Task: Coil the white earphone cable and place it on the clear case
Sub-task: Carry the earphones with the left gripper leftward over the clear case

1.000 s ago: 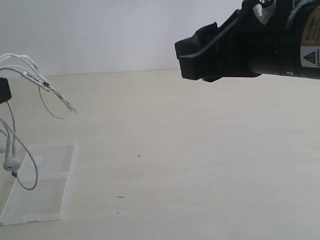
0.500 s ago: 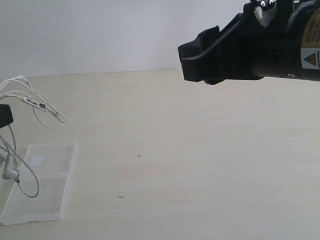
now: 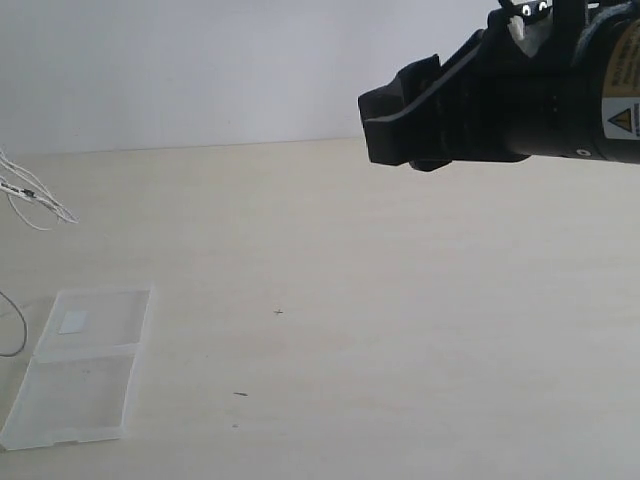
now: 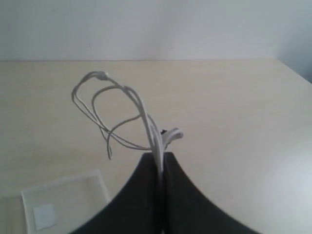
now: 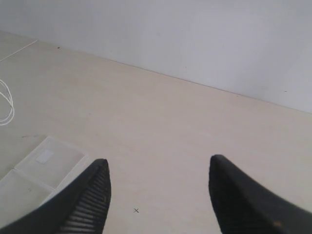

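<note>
Now | left pincer (image 4: 161, 158) clamped on white earphone cable (image 4: 145, 112), aloft | right pincer (image 5: 158, 162) agape, empty, hovering high

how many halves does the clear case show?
2. The clear case lies open flat: the half with the white sticker sits farther back, the plain half nearer the camera. Both in plain view.

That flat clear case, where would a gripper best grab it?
Probably the case by its thin rim on the edge facing the middle of the table, jaws coming down from above astride that rim. It lies open and flat, so only the thin edges give a pinch.
</note>
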